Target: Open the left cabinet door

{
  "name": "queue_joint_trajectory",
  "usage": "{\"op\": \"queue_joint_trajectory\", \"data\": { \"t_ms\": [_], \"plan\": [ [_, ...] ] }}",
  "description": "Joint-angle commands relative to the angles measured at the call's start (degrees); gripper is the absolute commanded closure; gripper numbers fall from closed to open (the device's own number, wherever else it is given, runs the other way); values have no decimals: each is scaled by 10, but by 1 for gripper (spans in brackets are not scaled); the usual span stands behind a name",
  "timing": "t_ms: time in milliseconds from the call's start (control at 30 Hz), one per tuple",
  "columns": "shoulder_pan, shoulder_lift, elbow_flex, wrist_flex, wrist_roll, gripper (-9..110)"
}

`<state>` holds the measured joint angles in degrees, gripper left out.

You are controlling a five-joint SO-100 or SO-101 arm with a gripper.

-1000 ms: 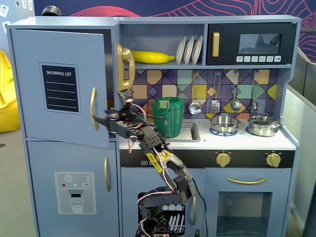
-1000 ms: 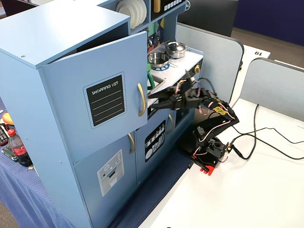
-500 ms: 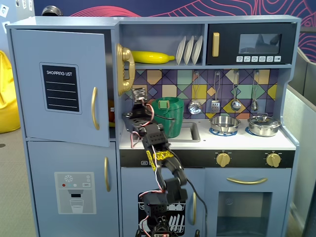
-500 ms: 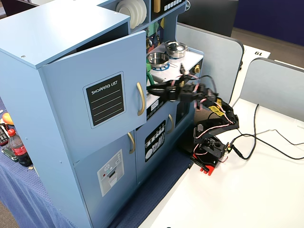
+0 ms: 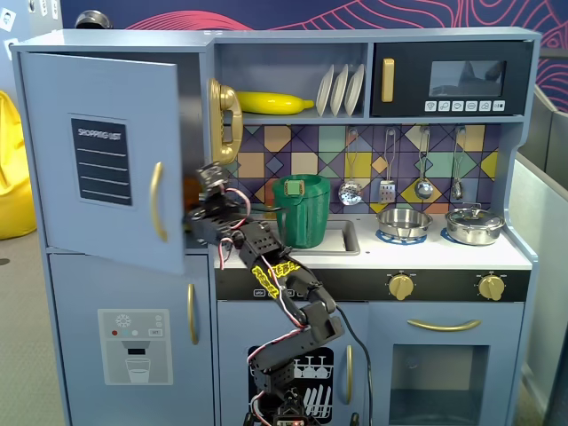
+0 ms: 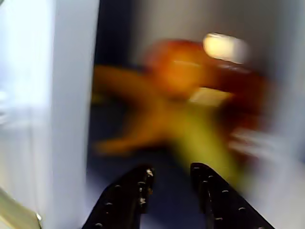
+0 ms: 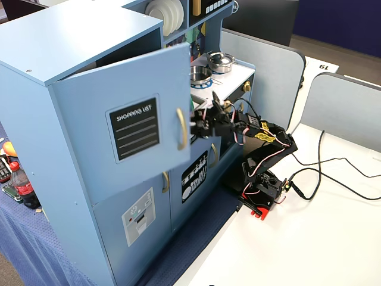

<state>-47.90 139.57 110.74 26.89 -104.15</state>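
door (image 5: pixel 102 160) with chalkboard panel is swung partly open, gold handle (image 5: pixel 157 201) just left of the pincer (image 5: pixel 209 180) in a fixed view. arm reaches up from its base at the cabinet foot, elbow bent, wrist stretched toward the door's free edge; pincer sits right behind that edge at handle height (image 7: pixel 199 122). in the wrist view the two black fingers (image 6: pixel 131 195) stand a little apart with nothing between them; pale door edge (image 6: pixel 71 114) to their left.

counts in a fixed view: 1 banana (image 5: pixel 273 102), 3 plates (image 5: pixel 341 89), 4 hanging utensils (image 5: pixel 387 169), 2 pots (image 5: pixel 475 224), 1 green jug (image 5: pixel 302 209), 2 knobs (image 5: pixel 401 286), 1 microwave (image 5: pixel 451 80), all right of the pincer. ice-dispenser door (image 5: pixel 133 342) below it.

wrist view badly blurred: orange and yellow blobs (image 6: pixel 181 105) ahead of the fingers inside the cabinet, can't tell what they are. pincer tips partly hidden by the door in both fixed views.
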Motion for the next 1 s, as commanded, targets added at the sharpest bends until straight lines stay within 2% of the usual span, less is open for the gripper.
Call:
{"op": "queue_joint_trajectory", "data": {
  "t_ms": [0, 100, 200, 367, 567, 767, 967],
  "plan": [
    [-97, 23, -34, 29, -18, 101],
    [-127, 22, -34, 30, -18, 101],
    [-107, 26, -27, 40, -8, 101],
    [79, 64, 2, 180, 84, 101],
    [279, 166, 154, 294, 200, 101],
    [403, 286, 343, 401, 188, 101],
    [463, 383, 502, 440, 192, 101]
  ]
}}
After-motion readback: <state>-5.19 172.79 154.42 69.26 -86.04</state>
